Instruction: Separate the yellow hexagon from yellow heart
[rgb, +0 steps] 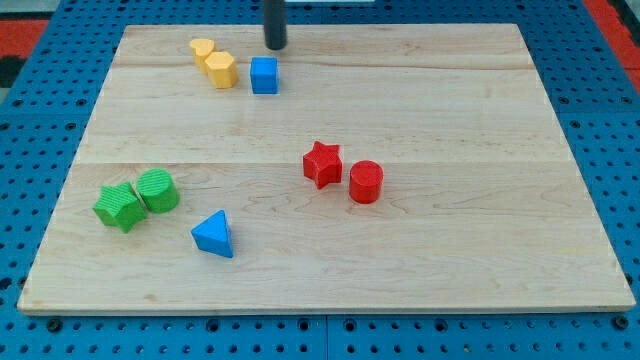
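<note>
You're looking at the rod coming straight down from the view's top edge, upright, only its lower stretch in frame; my tip (275, 46) sits on the table (420, 250) near its far edge. No claw on this rig, just the bare rod, so there's nothing to open or close and it holds nothing. Taking the blue cube (264, 75) as landmark: my tip is just above it toward the view's top and a touch to the view's right, a small gap between them, not touching as far as you can tell. The yellow hexagon (221, 70) is just to the view's left of the cube, close but with a sliver of table showing between. The yellow heart (203, 50) is further to the view's left and slightly toward the top, pressed against the hexagon, no gap visible, so the pair is not yet separated. My tip is to the view's right of both yellow blocks, clear of them. Well below the cube toward the view's bottom right: red star (322, 164) with red cylinder (366, 182) just beside it. Well below and to the view's left: green cylinder (157, 190) touching a green star-like block (119, 206). Blue triangle (213, 234) lies almost straight below the cube, near the table's bottom edge.
</note>
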